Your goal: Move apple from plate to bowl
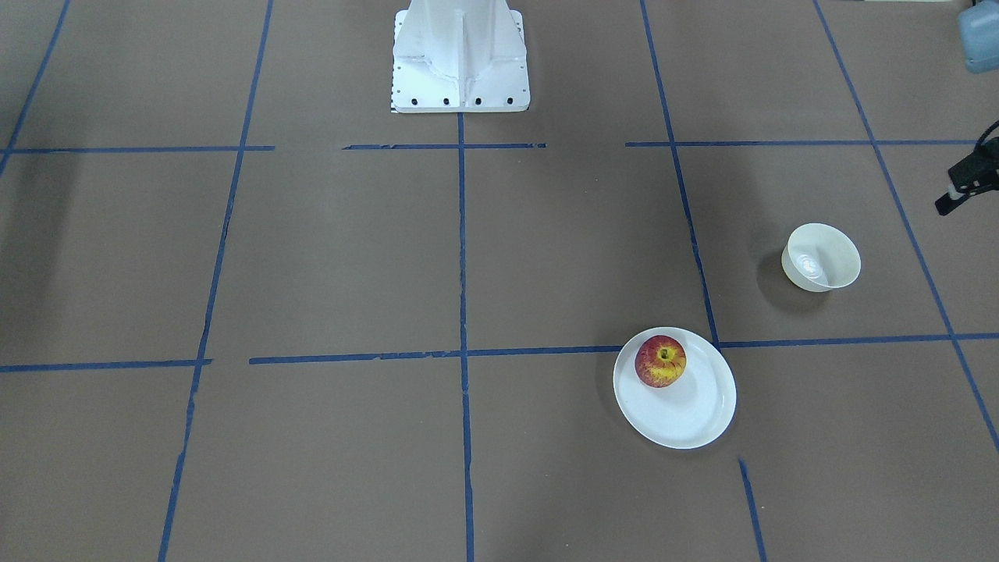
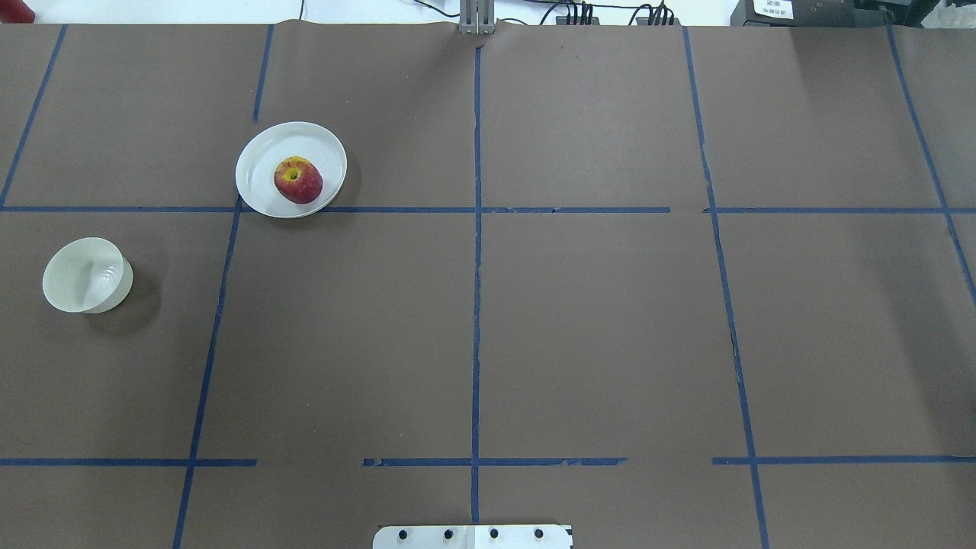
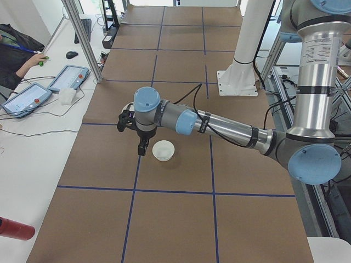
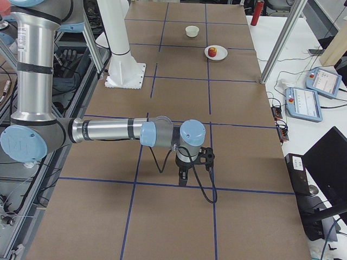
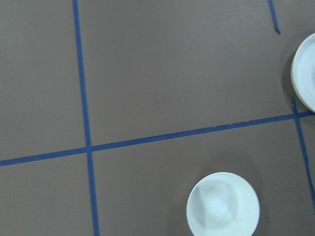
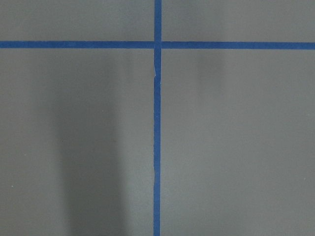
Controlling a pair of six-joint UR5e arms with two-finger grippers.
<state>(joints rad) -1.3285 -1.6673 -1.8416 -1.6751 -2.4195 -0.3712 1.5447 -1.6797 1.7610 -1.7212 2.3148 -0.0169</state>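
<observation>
The red and yellow apple (image 1: 660, 361) (image 2: 298, 180) (image 4: 212, 52) sits upright on the flat white plate (image 1: 691, 425) (image 2: 255, 164), off-centre, towards the robot. The cream bowl (image 1: 821, 257) (image 2: 86, 274) (image 3: 163, 150) (image 5: 223, 206) stands empty, apart from the plate, nearer the table's left end. My left gripper (image 3: 142, 149) (image 1: 948, 204) hangs beside the bowl, above the table; only part of it shows and I cannot tell if it is open. My right gripper (image 4: 181, 176) hangs far off at the table's right end; I cannot tell its state.
The white robot base (image 1: 460, 55) (image 2: 473, 536) stands at the table's middle edge. Blue tape lines cross the brown table cover. A red can (image 3: 16, 229) lies off the mat at the left end. Teach pendants (image 4: 303, 103) lie on the side bench.
</observation>
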